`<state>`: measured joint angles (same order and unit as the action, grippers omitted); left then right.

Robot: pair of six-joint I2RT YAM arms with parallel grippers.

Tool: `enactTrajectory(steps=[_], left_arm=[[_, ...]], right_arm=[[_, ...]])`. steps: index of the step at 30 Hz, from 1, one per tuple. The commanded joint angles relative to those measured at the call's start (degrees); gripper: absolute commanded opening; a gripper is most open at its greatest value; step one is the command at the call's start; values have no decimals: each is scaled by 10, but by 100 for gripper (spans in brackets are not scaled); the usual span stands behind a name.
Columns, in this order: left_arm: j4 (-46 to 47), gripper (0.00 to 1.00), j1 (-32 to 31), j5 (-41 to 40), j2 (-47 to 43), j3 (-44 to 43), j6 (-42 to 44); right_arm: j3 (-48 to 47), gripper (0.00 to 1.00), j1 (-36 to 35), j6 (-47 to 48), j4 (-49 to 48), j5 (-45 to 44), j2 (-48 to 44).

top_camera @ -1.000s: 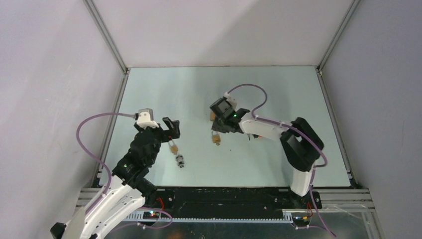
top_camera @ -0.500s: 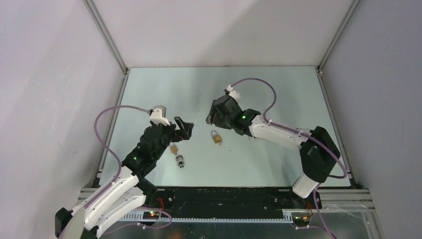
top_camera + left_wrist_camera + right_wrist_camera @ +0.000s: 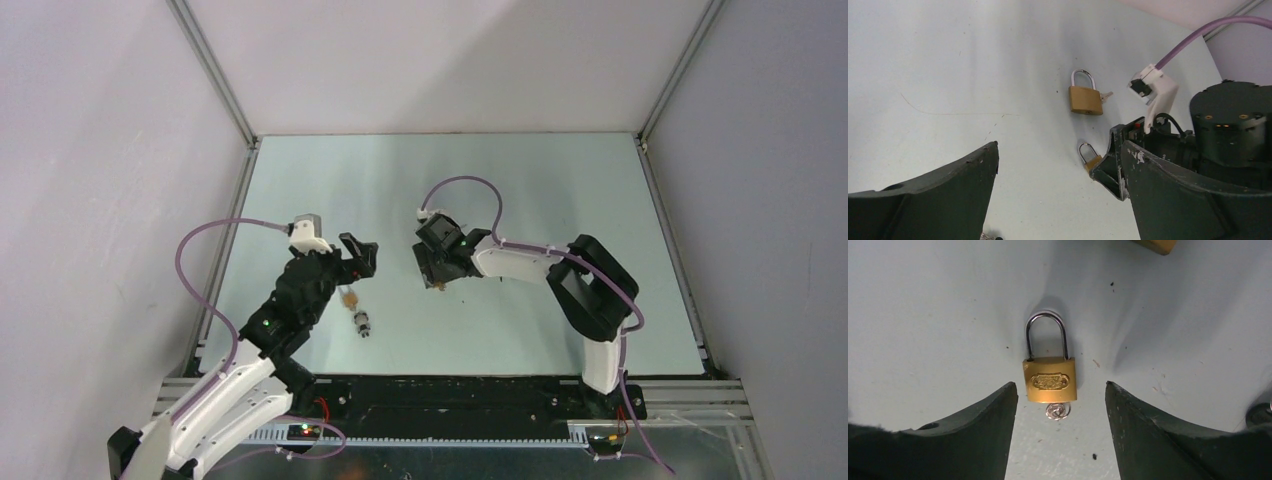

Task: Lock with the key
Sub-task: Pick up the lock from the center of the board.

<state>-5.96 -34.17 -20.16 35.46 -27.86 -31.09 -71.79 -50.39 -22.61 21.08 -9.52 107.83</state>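
Through the right wrist: finding the small brass padlock (image 3: pixel 1049 380) flat on the table (image 3: pixel 923 315), key (image 3: pixel 1057 411) in its base, between the spread, empty right gripper (image 3: pixel 1060 387). From above, barely seeing it under that claw. Through the left wrist: spotting a larger padlock (image 3: pixel 1085 97) beyond the released, empty left gripper (image 3: pixel 1059 147). Cannot identify the small metal bits (image 3: pixel 362 323) nearby.
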Motion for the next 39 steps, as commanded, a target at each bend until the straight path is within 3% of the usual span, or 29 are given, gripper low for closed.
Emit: enactTrajectory(steps=[1,8,11,13,16,22,28,39], left_arm=[[2,96,-2,-18,0,1,-5],[2,96,-2,-18,2,0,-3],[2,96,-1,-16,-1,1,-2],[2,96,-1,-11,-1,1,-1],[2,96,-1,-1,1,1,-1],[24,94,-2,54,16,11,4],[80,88,-3,167,81,15,5],[202,89,-57,146,158,19,31]], right_arm=[[-41,67,1,75,15,19,30],[-97,53,-3,86,61,1,79],[-112,32,1,69,75,8,88],[-114,23,10,50,82,19,84],[-102,17,22,15,73,40,62],[-38,16,49,-47,-40,123,-9],[49,16,69,-233,-175,182,-87],[113,18,42,-461,-251,140,-183]])
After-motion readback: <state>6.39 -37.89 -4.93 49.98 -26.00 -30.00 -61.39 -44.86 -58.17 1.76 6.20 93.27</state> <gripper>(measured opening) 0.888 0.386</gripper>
